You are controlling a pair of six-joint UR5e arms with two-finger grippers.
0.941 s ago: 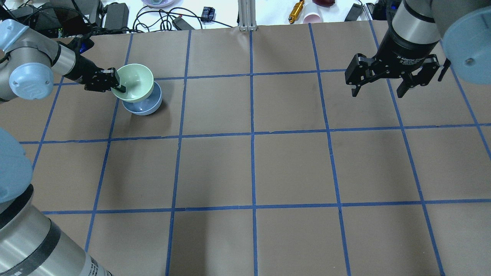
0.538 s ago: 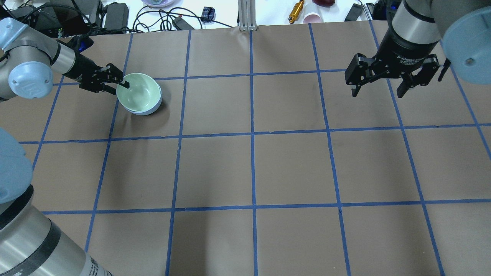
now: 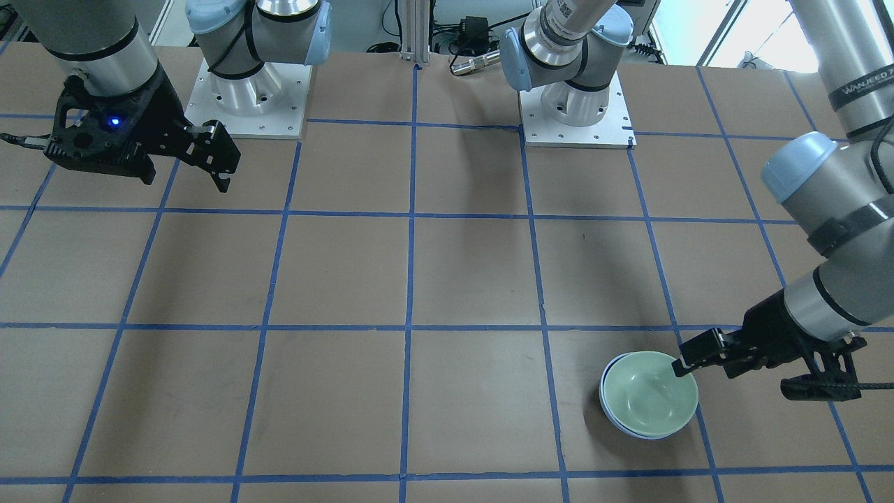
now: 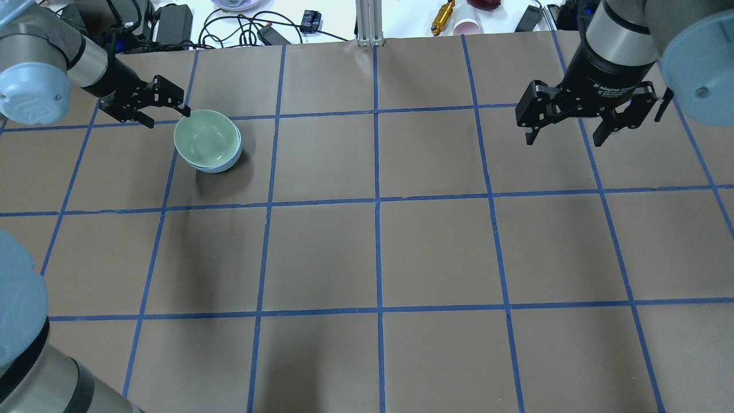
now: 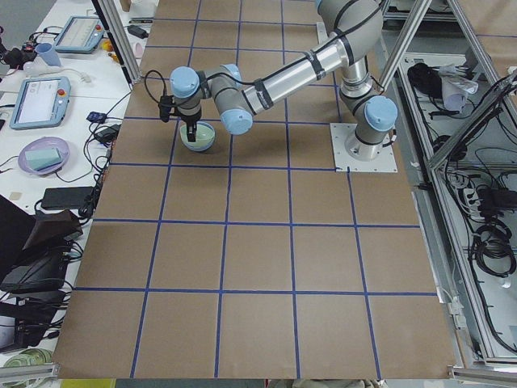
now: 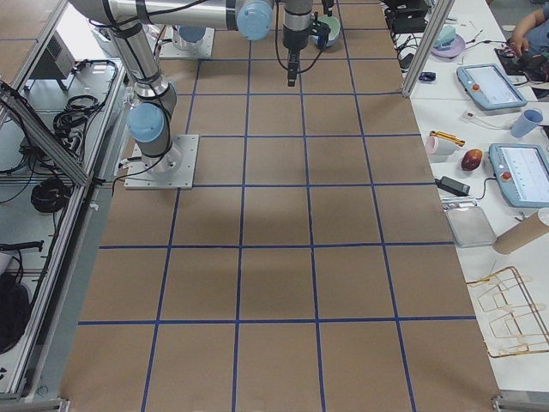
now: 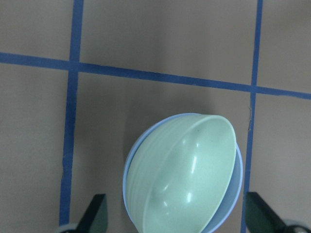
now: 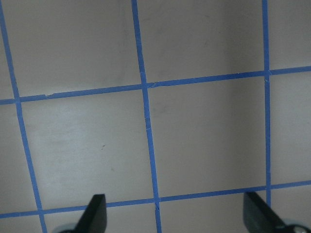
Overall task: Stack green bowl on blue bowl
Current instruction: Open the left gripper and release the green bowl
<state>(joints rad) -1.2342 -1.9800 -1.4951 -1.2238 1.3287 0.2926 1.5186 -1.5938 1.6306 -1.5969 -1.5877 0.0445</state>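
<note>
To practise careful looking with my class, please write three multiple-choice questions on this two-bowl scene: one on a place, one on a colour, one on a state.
1. Where is the green bowl?
A. Nested in the blue bowl.
B. Beside it.
C. Upside down, alone.

2. What colour are the grid lines on the table?
A. Red.
B. Blue.
C. Yellow.

3. How is the left gripper?
A. Shut on a bowl.
B. Open, holding nothing.
C. Out of view.

Key:
1 A, only the blue rim shows beneath the green bowl.
2 B, blue tape crosses the brown table.
3 B, its fingers stand wide apart, gripping nothing.
</note>
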